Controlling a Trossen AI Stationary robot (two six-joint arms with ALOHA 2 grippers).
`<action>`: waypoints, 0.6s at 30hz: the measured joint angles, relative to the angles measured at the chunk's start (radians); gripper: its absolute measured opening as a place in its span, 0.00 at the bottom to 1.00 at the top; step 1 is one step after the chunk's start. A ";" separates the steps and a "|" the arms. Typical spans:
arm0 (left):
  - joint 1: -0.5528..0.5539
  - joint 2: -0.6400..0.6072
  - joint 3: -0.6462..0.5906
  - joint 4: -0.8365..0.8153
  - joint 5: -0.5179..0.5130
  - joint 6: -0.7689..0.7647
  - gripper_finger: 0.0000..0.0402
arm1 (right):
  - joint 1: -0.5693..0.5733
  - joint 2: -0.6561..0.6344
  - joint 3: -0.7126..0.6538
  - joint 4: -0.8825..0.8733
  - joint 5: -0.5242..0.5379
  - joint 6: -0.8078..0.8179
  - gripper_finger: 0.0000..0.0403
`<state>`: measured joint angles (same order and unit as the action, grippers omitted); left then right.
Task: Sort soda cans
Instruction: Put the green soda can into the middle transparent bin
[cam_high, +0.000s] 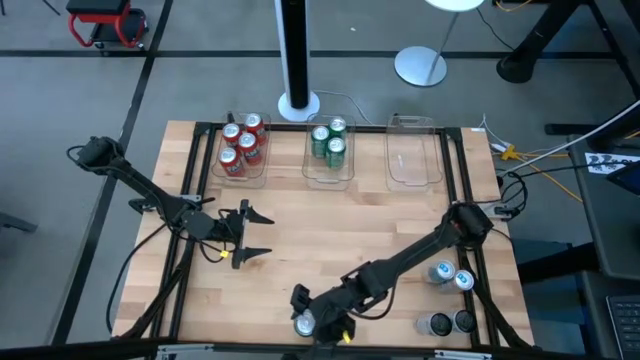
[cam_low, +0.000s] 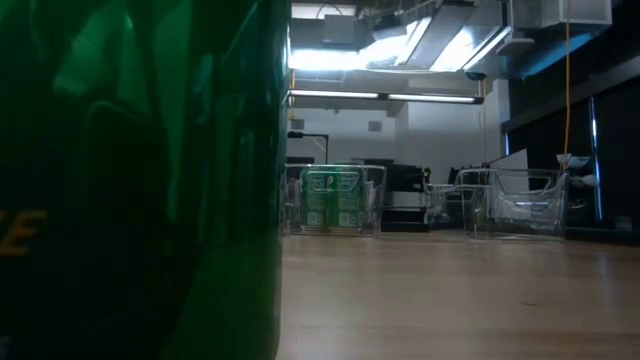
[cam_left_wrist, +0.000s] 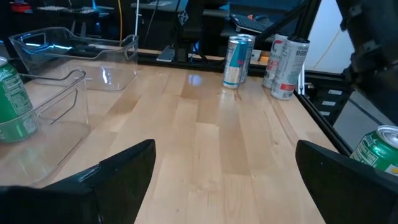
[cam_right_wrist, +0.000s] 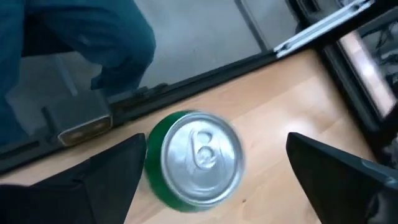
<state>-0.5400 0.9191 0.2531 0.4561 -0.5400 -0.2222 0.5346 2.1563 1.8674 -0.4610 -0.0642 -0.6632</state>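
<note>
- Sorting is well along, judging by the layout: relative to the middle bin (cam_high: 330, 170) at the desk's far edge, four red cans (cam_high: 241, 146) fill the clear bin (cam_high: 222, 172) on its left-arm side, three green cans (cam_high: 329, 140) stand inside it, and the bin (cam_high: 415, 165) on its other side holds nothing.
- Right gripper (cam_high: 322, 322) hovers over the last green can (cam_right_wrist: 194, 158), far from the middle bin at the desk's near edge, jaws spread wide either side of the can but not touching it, probably lined up for a top-down grasp.
- Left gripper (cam_high: 247, 232) waits near the red cans' bin, jaws wide and empty.
- Four blue and dark cans (cam_high: 450, 296) stand unsorted at the near right corner.
- Cans are smooth glossy cylinders with silver pull-tab lids; the bins are thin transparent plastic with rounded corners; the desk (cam_high: 330, 235) is pale jointed wood.
</note>
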 joint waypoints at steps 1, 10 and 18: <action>0.000 0.000 0.000 0.000 0.000 0.000 0.93 | -0.001 0.004 0.000 -0.005 -0.004 0.008 0.96; 0.004 0.000 -0.001 -0.004 0.000 0.001 0.93 | -0.013 0.037 -0.001 -0.002 -0.046 0.032 0.96; 0.005 0.000 -0.001 -0.004 0.000 -0.004 0.93 | -0.014 0.069 0.000 0.005 -0.057 0.042 0.96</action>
<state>-0.5350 0.9192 0.2523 0.4519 -0.5400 -0.2258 0.5209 2.2253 1.8671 -0.4557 -0.1207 -0.6212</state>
